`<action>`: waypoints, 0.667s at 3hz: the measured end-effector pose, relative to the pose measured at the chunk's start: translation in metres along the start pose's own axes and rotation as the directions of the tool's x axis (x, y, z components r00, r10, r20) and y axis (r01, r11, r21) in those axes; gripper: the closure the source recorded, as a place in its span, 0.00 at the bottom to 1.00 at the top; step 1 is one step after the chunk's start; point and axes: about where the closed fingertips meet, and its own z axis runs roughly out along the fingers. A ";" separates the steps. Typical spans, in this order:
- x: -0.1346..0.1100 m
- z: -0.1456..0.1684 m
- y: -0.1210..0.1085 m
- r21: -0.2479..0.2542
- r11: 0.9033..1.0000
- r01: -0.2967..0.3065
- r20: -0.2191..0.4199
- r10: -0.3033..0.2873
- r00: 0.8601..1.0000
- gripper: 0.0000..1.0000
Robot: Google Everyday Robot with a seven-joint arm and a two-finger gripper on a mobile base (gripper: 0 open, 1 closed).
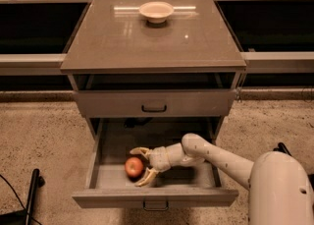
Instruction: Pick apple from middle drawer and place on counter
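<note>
The apple point(133, 166), small, round and red-orange, lies in the front left part of the open middle drawer point(105, 180). My gripper point(142, 165) reaches into the drawer from the right. Its two pale fingers are spread, one behind the apple and one in front, with the apple just at their tips. The counter point(122, 42) is the glossy brown-grey top of the cabinet above.
A shallow beige bowl point(156, 11) stands at the back middle of the counter. The drawer above point(154, 103) is closed, with a black handle. My white arm point(221, 157) crosses the drawer's right side. A dark stand leg point(33, 189) sits on the floor at the left.
</note>
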 end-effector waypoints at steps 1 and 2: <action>-0.008 0.027 0.006 -0.134 0.991 -0.003 -0.035 -0.002 0.999 0.20; -0.016 0.034 0.007 -0.160 0.987 -0.014 -0.084 0.001 0.996 0.20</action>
